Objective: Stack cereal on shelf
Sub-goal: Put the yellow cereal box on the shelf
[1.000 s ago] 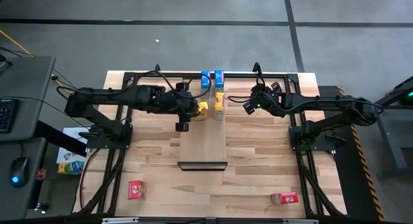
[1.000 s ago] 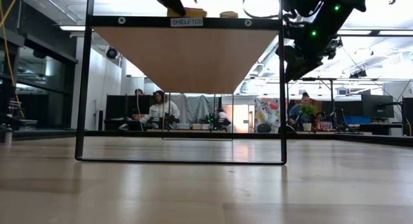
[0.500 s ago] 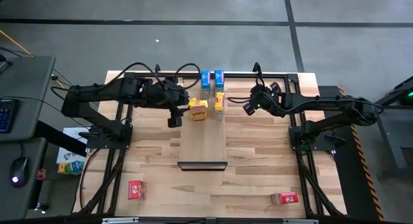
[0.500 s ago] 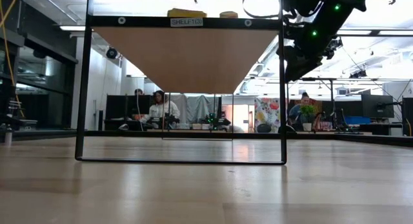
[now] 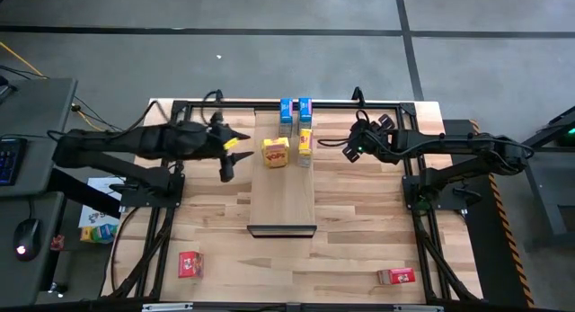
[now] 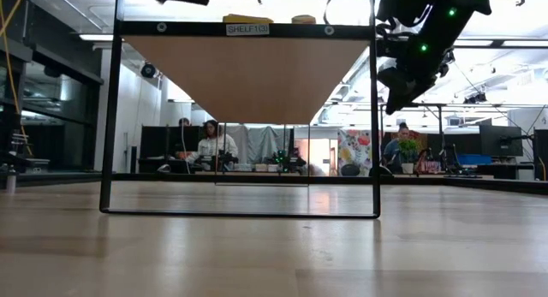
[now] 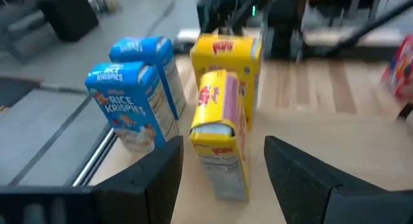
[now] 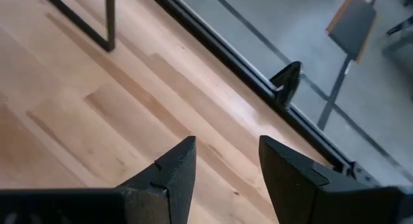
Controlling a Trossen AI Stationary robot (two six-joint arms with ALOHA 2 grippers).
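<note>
- Lettering on the nearer blue box [image 7: 132, 104] reads "RICE KRISPIES" (Kellogg's script above it); a second blue box [image 7: 153, 62] stands just behind it, both at the shelf's [image 5: 282, 200] far end.
- Two yellow boxes there too: one lying flat [image 5: 275, 152] near the shelf's left edge, one upright [image 5: 305, 143] at its right edge; their print reads "POPS".
- "SHELF1C0" is on a tag [image 6: 247, 29] on the shelf's front lip, in the low view.
- Red boxes [image 5: 189, 263] and [image 5: 396, 276] lie near the table's [image 5: 359, 222] front corners.
- Left gripper [image 5: 226, 157] hangs off the shelf's left edge, fingers apart, empty.
- Right gripper [image 5: 349, 150] hovers right of the shelf, fingers apart, empty.
</note>
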